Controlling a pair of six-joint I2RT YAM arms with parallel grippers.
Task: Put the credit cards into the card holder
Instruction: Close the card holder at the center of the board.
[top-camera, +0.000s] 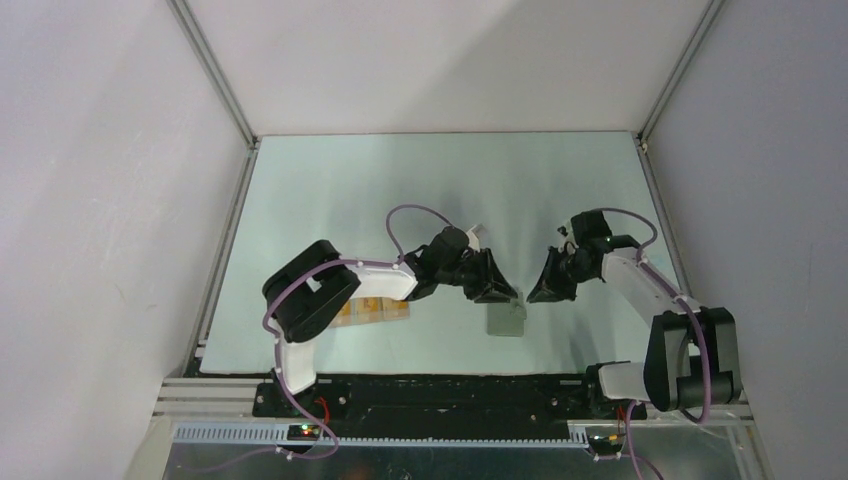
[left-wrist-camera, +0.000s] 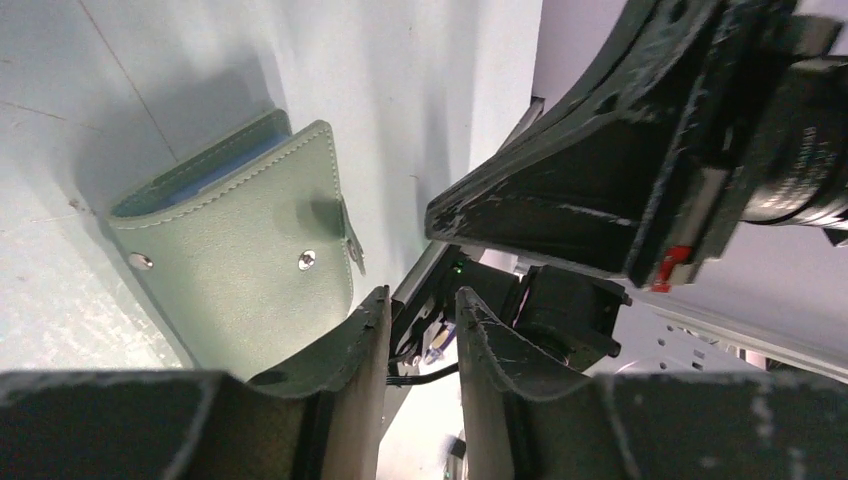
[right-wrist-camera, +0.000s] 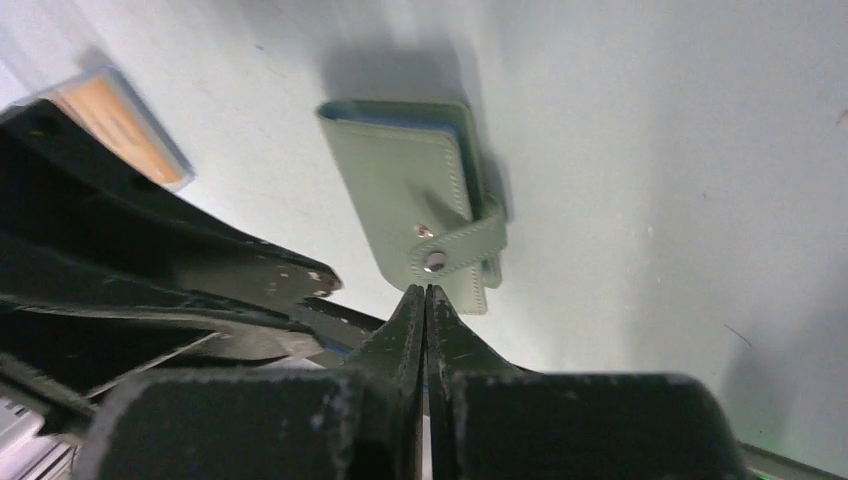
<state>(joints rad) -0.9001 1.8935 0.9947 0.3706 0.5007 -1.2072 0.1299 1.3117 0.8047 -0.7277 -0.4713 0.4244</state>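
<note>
One card holder (top-camera: 505, 321) lies folded on the table (top-camera: 400, 180), and just beside its snap tab we see the right gripper (right-wrist-camera: 425, 296) clenched on nothing, the left gripper (left-wrist-camera: 420, 305) nearby, slightly parted and empty.

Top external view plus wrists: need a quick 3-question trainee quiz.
1. True or false: the right end effector is holding something.
2. In the top view, where are the credit cards?
A. On the table, partly under the left arm, left of the card holder
B. Inside the card holder
C. At the table's far edge
3. Which end effector shows a gap between its fingers?

Key: 1. False: it is shut and empty. 2. A. 3. The left end effector.
</note>
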